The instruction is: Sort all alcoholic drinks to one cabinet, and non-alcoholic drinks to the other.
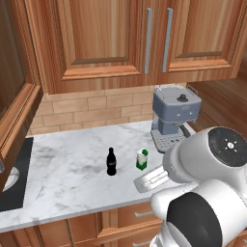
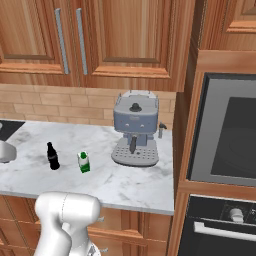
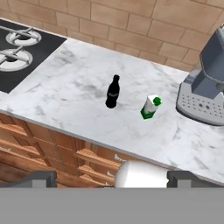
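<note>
Two non-alcoholic drinks stand on the marble counter (image 1: pixel 67 169). One is a small black bottle (image 1: pixel 111 161) (image 2: pixel 52 156) (image 3: pixel 113 91). The other, to its right, is a green-and-white carton (image 1: pixel 142 159) (image 2: pixel 84 162) (image 3: pixel 151 107). The alcoholic drinks are out of view. Above the counter hang the two cabinets, left (image 1: pixel 99 38) (image 2: pixel 27 35) and right (image 1: pixel 205 34) (image 2: pixel 135 37), the door at the far left open, the middle doors closed. My gripper (image 3: pixel 113 180) hovers in front of the counter's edge, well short of both drinks. It is open, with nothing between its fingertips (image 3: pixel 41 178).
A grey espresso machine (image 1: pixel 174 116) (image 2: pixel 135 127) (image 3: pixel 205 87) stands right of the carton against the brick wall. A black cooktop (image 3: pixel 22 48) (image 1: pixel 14 178) lies at the counter's left end. A built-in oven (image 2: pixel 225 135) fills the right. Drawers (image 3: pixel 87 159) sit under the counter.
</note>
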